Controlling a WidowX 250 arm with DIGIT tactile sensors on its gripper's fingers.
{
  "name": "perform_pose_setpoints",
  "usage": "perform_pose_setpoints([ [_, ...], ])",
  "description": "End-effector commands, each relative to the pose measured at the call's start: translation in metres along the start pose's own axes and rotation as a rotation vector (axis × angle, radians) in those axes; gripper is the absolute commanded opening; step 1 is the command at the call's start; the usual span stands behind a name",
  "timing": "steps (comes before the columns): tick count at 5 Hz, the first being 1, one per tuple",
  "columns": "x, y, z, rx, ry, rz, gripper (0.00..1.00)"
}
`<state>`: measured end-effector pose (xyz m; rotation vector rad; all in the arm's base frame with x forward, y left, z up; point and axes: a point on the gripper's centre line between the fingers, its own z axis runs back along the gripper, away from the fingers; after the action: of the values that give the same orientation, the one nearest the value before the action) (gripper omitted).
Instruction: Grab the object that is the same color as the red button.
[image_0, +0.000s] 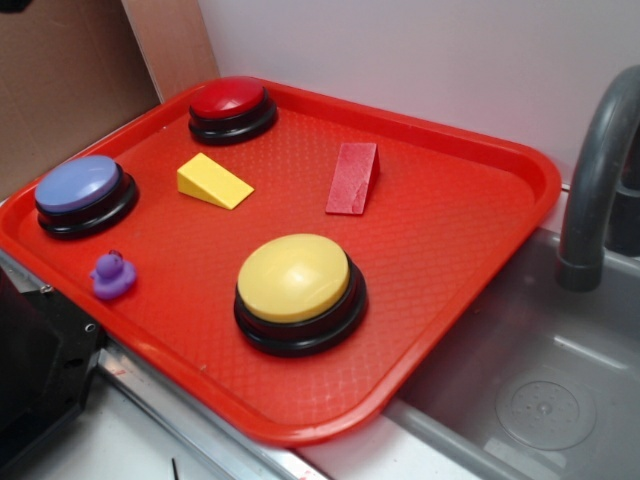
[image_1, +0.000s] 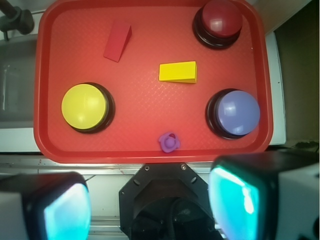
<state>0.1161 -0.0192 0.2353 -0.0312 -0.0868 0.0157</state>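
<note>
One red wedge (image_0: 353, 179) (slope toward yellow button (image_0: 294, 277))

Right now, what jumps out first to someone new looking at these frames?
The big yellow button at the near edge of the red tray, then the red button in the far corner. Between them lie the red wedge and a yellow wedge, apart from each other.

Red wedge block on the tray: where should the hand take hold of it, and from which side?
Probably from above, fingers across the red wedge block's two flat triangular side faces, near its thicker end. The top face slopes, so gripping it would likely slip. Nothing crowds it on the tray.
</note>
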Motion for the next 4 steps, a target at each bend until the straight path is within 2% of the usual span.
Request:
perform_pose_setpoints([
  [1,0.000,0.000,0.000,0.000,0.000,0.000,1.00],
  [2,0.047,-0.008,-0.031,-0.084,-0.109,0.072,1.00],
  [3,0.078,-0.010,-0.044,-0.063,-0.139,0.208,1.00],
  [4,0.078,-0.010,-0.044,-0.063,-0.139,0.208,1.00],
])
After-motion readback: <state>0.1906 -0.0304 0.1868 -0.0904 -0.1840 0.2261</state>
